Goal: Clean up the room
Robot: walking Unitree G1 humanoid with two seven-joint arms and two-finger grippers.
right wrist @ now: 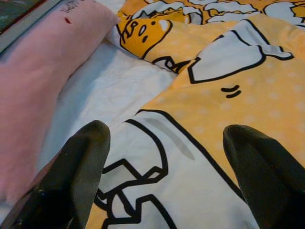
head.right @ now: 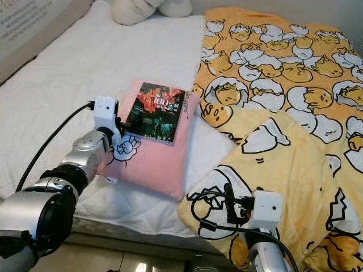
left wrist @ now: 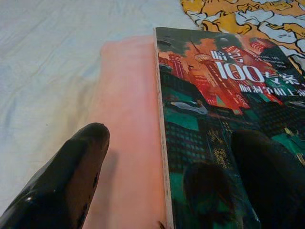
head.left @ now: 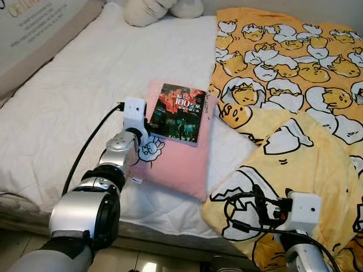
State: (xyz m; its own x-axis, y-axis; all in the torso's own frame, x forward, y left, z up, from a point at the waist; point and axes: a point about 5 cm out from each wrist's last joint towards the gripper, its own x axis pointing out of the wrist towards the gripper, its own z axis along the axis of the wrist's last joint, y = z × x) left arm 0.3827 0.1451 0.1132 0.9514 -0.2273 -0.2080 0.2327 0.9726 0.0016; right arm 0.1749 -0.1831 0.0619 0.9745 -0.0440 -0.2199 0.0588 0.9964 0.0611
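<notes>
Left gripper: your left gripper (left wrist: 167, 176) is out over the near left edge of the book, fingers spread apart; one fingertip (left wrist: 78, 162) sits above the pink cushion, the other (left wrist: 267, 171) over the cover. Nothing is clamped between them.
Book: the book (head.left: 180, 112) lies flat on the far part of the cushion, dark city cover with red tones and a big white "100" facing up. Its near left corner is just beside your left wrist.
Pink cushion: the pink cushion (head.left: 176, 164) rests on the white mattress (head.left: 74, 96), a little rabbit drawing on its near left side, its right edge just beside the blanket.
Right gripper: your right gripper (right wrist: 167, 162) hangs low on the near right above the blanket, fingers wide apart and holding nothing.
Blanket: the yellow blanket (head.left: 295, 85) with egg-character print covers the right side of the bed, rumpled and folded over itself near you.
Far end: pale plush toys (head.left: 161, 8) sit at the far edge of the mattress, and a large beige cushion lies along the far left.
</notes>
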